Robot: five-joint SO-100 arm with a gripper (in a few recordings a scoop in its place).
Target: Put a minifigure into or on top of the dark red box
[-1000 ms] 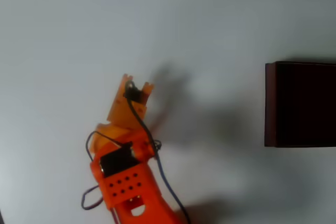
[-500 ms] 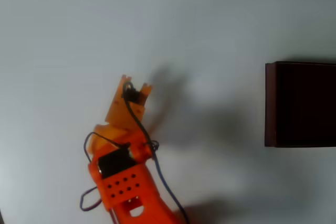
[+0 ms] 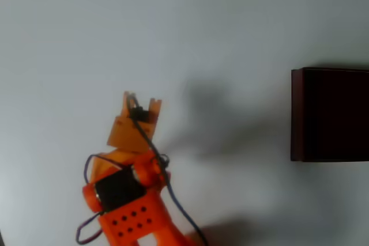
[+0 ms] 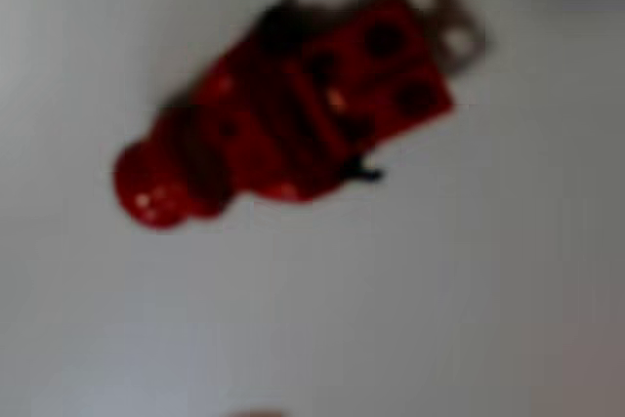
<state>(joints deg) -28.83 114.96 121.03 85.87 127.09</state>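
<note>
Well to the left of the large rectangular dark red box [image 3: 328,114] with thin maroon walls and a near-black interior, in the overhead view, the orange two-finger hand [image 3: 140,103] is pointing up the picture over the pale grey surface [image 3: 184,21]. Its two prongs are showing apart at the tips, but whether the hand is spread wide or nearly pressed together I cannot tell, and nothing is showing between them. One box and one arm are lying in this view.

In the wrist view, one tiny red toy minifigure [image 4: 283,114], with a round red head at lower left and a pale end at upper right, is lying flat on the surface, blurred and close beneath the camera. How it is sitting relative to the box cannot be told here.

The figure is small and lying diagonally, so a descent that is off-centre or across its length could be nudging it aside rather than pinching it; the long carry to the box could shake loose a shallow grip.
</note>
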